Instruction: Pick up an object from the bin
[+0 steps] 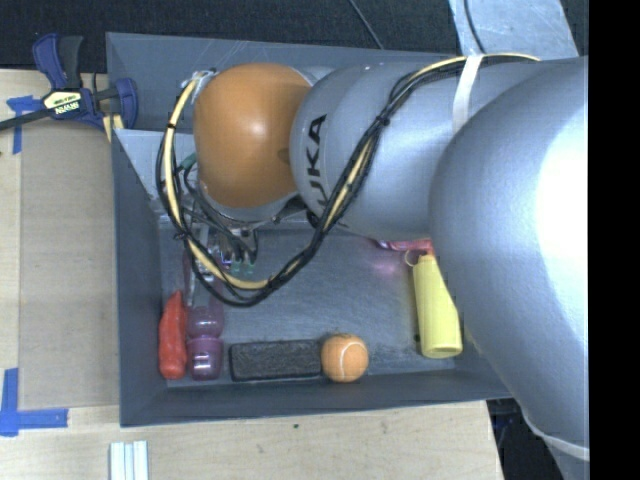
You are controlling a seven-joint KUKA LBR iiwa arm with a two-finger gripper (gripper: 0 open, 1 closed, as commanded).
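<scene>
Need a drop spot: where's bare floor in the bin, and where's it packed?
Free: the mid bin floor, bordered by the arm above, the yellow cylinder on the right, the dark block and orange ball below. Packed: the lower-left corner, red piece beside purple piece, and the row along the near wall.

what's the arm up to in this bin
The arm has its gripper low in the left part of the bin, close to a red thing and a purple thing in the front left corner. Along the front wall lie a dark block and an orange ball; a yellow tube lies further right.
</scene>
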